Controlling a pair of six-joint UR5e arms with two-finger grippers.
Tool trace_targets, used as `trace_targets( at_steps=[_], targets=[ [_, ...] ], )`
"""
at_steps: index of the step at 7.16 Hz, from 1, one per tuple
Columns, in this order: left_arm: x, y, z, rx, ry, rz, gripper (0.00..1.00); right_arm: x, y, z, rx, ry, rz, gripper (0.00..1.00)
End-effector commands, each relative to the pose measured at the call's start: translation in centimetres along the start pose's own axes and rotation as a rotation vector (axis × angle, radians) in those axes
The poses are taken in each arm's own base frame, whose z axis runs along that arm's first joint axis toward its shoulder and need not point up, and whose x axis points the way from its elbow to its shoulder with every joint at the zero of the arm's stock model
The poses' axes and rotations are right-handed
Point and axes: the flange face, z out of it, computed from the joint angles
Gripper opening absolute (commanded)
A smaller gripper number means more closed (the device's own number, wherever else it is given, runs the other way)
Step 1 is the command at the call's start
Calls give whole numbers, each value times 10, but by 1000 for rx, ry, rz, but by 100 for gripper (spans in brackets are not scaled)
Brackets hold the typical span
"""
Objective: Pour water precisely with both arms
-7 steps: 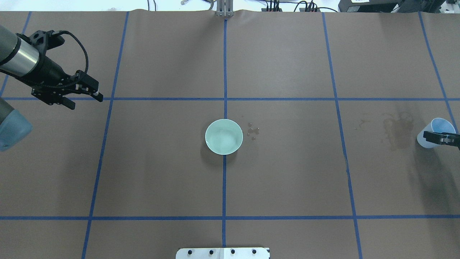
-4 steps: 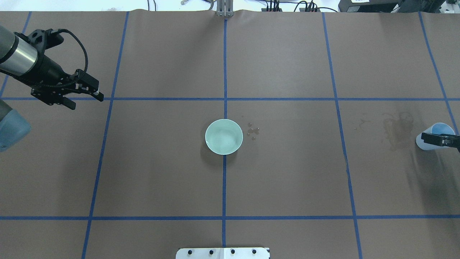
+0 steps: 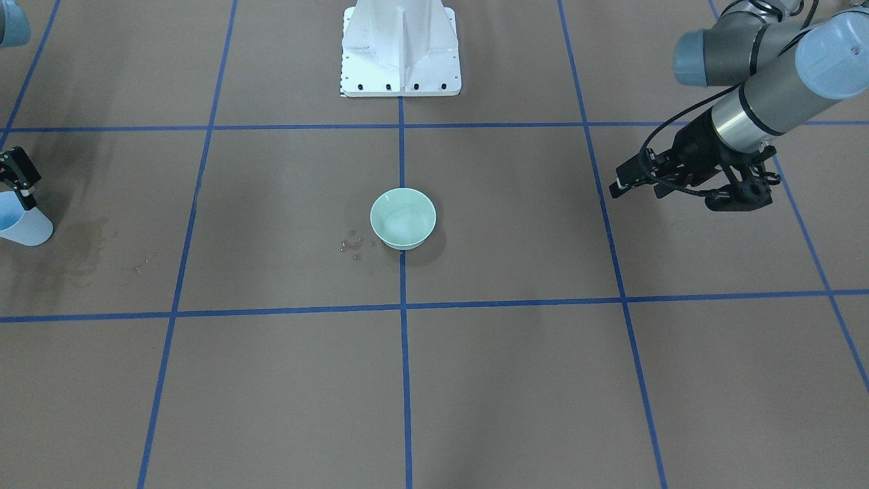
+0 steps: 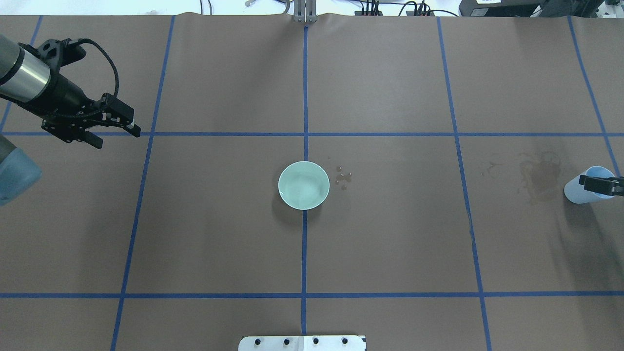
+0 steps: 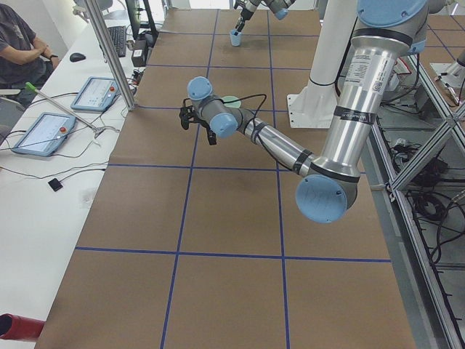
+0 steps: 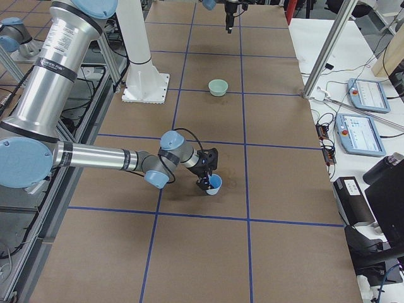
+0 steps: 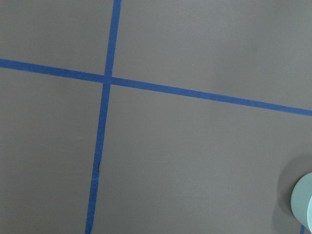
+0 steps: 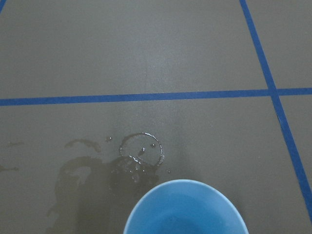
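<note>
My right claw [image 4: 599, 185] open above the blue cup [image 4: 576, 192] at three o'clock from the green bowl [image 4: 303, 185], my left claw [image 4: 115, 135] hovering spread at ten o'clock

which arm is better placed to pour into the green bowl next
Right. The right tool is open above the blue cup, so it likely only has to grip it and carry it to the green bowl. The left tool is open, empty, with no cup near it.
</note>
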Motion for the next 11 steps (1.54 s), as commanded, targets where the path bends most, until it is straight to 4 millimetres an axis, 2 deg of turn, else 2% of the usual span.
trace_targets(
  at_steps=[1, 3, 4, 5, 6, 7, 8, 9, 10, 11],
  targets=[
    [-2, -1, 2, -2, -3, -2, 96, 19, -15, -16, 6, 1, -7, 99],
    [-3, -2, 5, -5, -9, -7, 96, 45, -45, -35, -51, -28, -11, 99],
    [-2, -2, 5, -2, -8, -4, 96, 30, -81, -36, -83, 0, -39, 99],
    [2, -2, 3, 5, -8, 2, 96, 4, -119, -43, -125, 36, -95, 99],
    [18, -4, 9, 1, -6, 11, 96, -11, -147, -48, -171, 45, -124, 99],
    [54, -5, 32, 17, -23, 22, 96, -16, -172, -54, -230, 22, -112, 99],
    [99, 8, 72, 20, -43, 24, 96, -15, -195, -62, -283, 12, -133, 99],
    [144, 7, 95, 20, -39, 6, 96, -12, -214, -67, -326, 30, -212, 99],
    [197, 16, 131, 15, -45, 8, 96, -6, -231, -75, -373, 28, -274, 99],
    [230, 25, 156, 20, -55, 4, 96, -4, -246, -86, -421, -30, -271, 99]
  ],
)
